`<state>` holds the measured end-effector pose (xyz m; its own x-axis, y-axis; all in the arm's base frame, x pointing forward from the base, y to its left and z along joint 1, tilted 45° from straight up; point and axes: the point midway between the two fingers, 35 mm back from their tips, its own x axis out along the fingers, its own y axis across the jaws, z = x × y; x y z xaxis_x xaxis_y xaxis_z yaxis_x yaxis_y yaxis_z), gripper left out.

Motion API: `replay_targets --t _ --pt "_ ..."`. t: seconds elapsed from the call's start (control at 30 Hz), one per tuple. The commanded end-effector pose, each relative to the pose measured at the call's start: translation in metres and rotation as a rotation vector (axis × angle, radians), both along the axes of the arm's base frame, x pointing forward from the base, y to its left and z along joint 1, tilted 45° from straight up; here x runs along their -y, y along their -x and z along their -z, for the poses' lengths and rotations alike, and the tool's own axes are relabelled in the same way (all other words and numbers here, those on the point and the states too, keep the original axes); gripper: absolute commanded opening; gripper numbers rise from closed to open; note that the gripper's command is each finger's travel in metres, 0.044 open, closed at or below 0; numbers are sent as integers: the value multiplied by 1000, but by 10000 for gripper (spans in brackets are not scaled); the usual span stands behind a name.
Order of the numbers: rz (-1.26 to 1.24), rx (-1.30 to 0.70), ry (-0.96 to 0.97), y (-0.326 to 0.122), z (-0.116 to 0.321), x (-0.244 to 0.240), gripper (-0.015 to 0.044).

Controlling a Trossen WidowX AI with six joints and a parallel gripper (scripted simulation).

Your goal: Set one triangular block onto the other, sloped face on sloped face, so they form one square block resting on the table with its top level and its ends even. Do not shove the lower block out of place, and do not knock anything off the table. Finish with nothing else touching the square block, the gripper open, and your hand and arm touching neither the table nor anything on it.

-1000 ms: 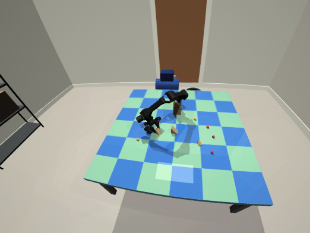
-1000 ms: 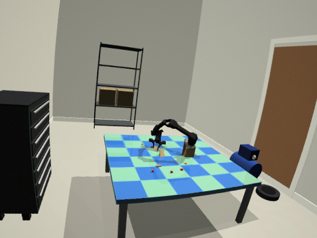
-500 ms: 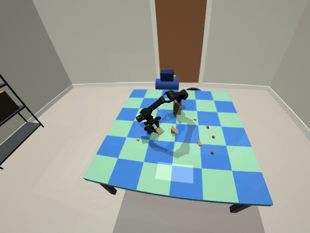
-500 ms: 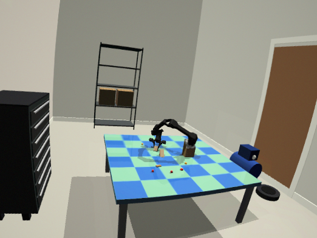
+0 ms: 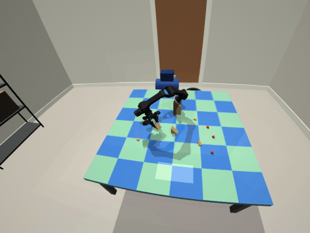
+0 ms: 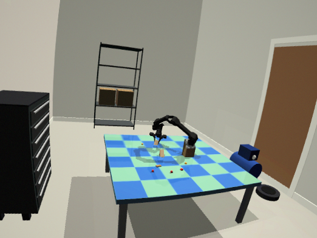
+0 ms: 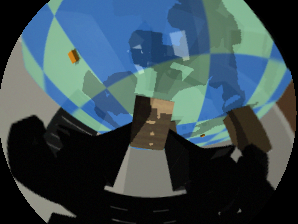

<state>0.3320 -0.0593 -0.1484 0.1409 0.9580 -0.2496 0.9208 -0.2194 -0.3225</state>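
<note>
One tan triangular block [image 5: 158, 126] [image 6: 156, 142] [image 7: 150, 127] is held between the fingers of my gripper [image 5: 156, 123] [image 6: 156, 140] [image 7: 148, 127]. The gripper is shut on it, and the block hangs a little above the table [image 5: 217, 187] [image 6: 158, 188]. The other triangular block [image 5: 174, 130] [image 6: 161, 153] lies on the table, apart from the held one, to its right in the top view. In the wrist view it is mostly hidden behind the held block. How the held block's sloped face is turned is hard to tell.
The arm's brown base [image 5: 177, 110] [image 6: 188, 150] stands behind the blocks. An orange piece [image 5: 138, 139] [image 6: 142, 144] [image 7: 73, 56] lies on the gripper's side. Another orange piece [image 5: 199, 143] [image 6: 158, 166], a small orange one [image 5: 195, 119] [image 6: 186, 163] and red balls [image 5: 213, 137] [image 6: 171, 172] lie beyond the free block.
</note>
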Motion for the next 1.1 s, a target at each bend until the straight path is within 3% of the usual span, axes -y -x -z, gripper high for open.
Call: replay_targets --t 0.0,0.37,1.07 --pt "-4 15 8 -3 -17 15 0" --pt "-13 11 15 -1 -20 17 0" --pt "-352 126 505 -1 -30 1 0"
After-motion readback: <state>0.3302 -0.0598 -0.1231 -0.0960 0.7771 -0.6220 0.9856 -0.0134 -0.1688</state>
